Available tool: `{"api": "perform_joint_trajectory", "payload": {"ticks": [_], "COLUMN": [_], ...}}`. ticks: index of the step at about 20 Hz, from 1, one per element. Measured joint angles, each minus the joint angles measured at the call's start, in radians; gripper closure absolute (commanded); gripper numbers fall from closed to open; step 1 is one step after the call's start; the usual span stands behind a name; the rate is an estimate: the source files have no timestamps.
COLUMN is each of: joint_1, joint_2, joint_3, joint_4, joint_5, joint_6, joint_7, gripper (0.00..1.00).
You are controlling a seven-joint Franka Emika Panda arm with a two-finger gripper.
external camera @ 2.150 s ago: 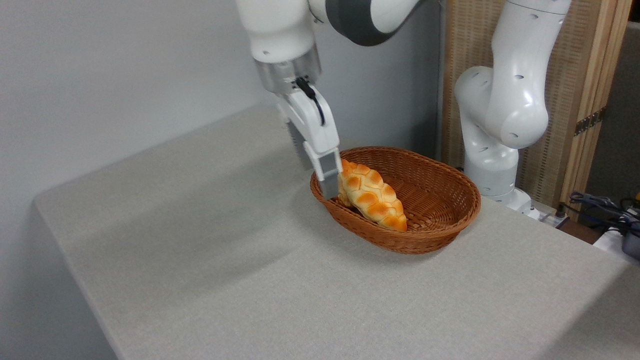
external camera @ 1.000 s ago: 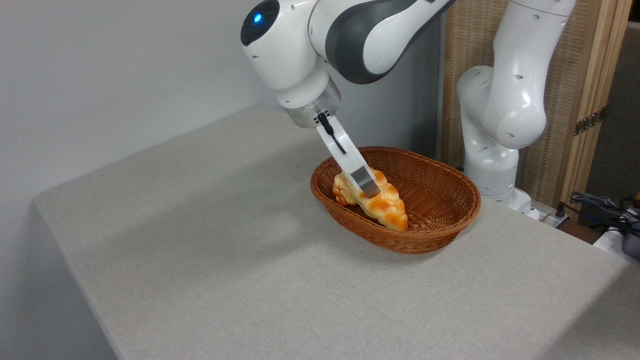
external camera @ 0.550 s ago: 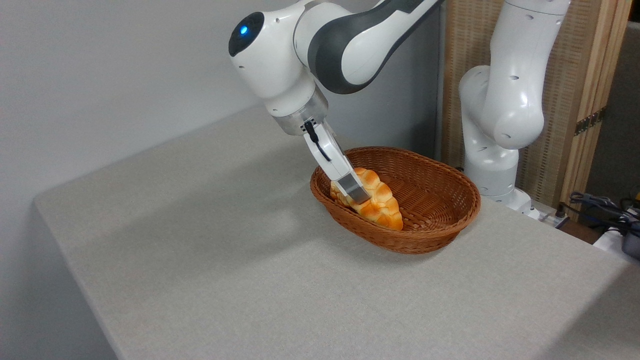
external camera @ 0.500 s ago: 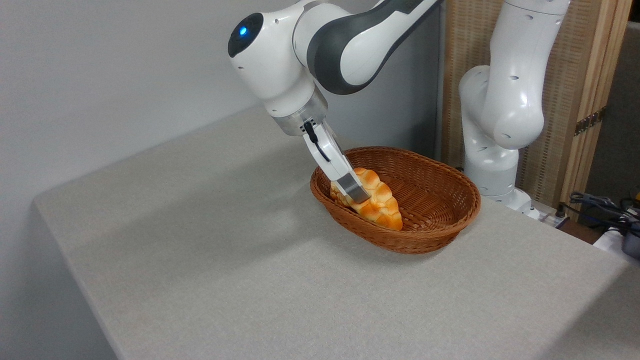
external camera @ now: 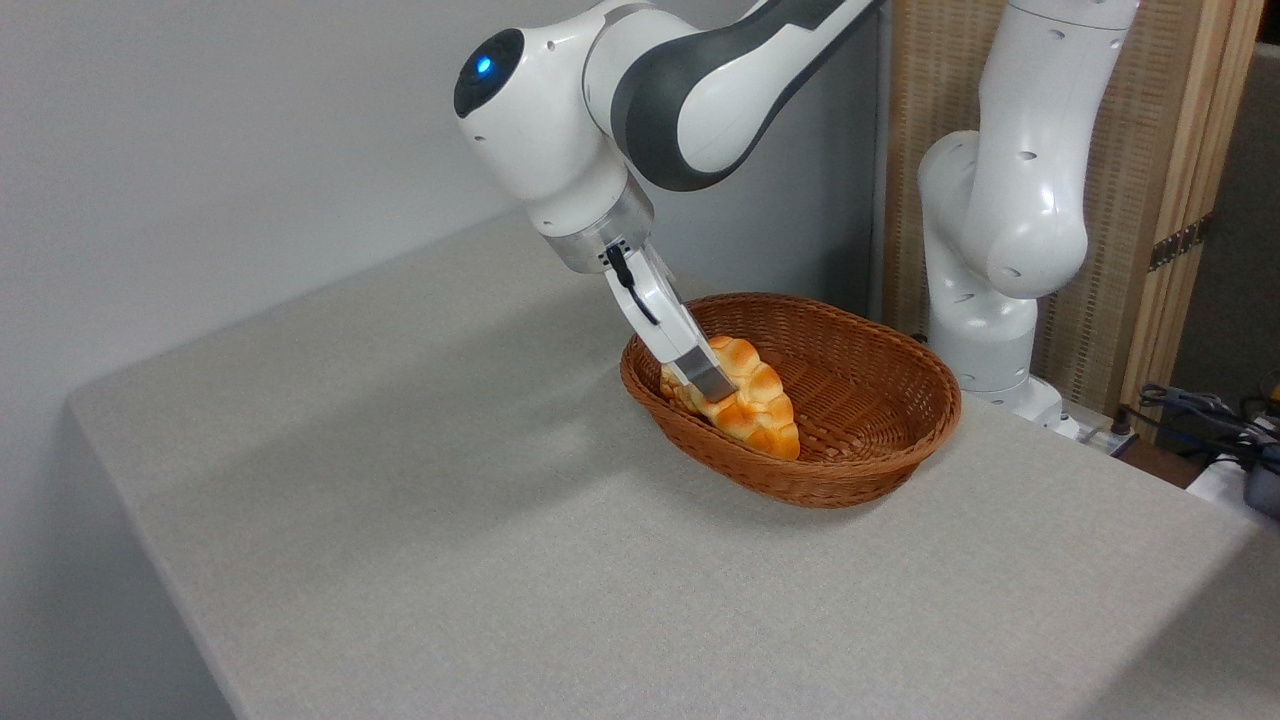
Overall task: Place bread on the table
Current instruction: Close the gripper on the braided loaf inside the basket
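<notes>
The bread (external camera: 762, 402), a glossy golden-orange braided loaf, lies slanted in the left half of the brown wicker basket (external camera: 868, 478). My gripper (external camera: 716, 386) reaches down into the basket from the upper left and is shut across the loaf's upper left part. The near finger (external camera: 703, 377) covers the crust, while the far finger is hidden behind the loaf. The loaf's lower right end still rests low inside the basket. The table (external camera: 450, 520), covered in grey-beige fabric, spreads out to the left and front of the basket.
The arm's white base column (external camera: 990, 300) stands right behind the basket, in front of a wooden screen (external camera: 1170, 200). Cables and gear (external camera: 1225, 420) lie past the table's right edge. A grey wall runs behind the table's far left edge.
The gripper came down from the basket's left rim onto the loaf and closed on it. In the last half second the loaf shifted slightly left with the gripper.
</notes>
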Motion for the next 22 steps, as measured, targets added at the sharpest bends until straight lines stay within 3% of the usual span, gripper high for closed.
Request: {"api": "perform_joint_trajectory", "payload": {"ticks": [2, 22], "joint_1": [0.000, 0.004], "joint_2": [0.000, -0.001], "joint_3": [0.001, 0.030], "joint_4": [0.000, 0.054], "joint_5": [0.000, 0.000], "joint_6": [0.000, -0.038], "joint_7": [0.000, 0.000], "gripper": [1.00, 0.99]}}
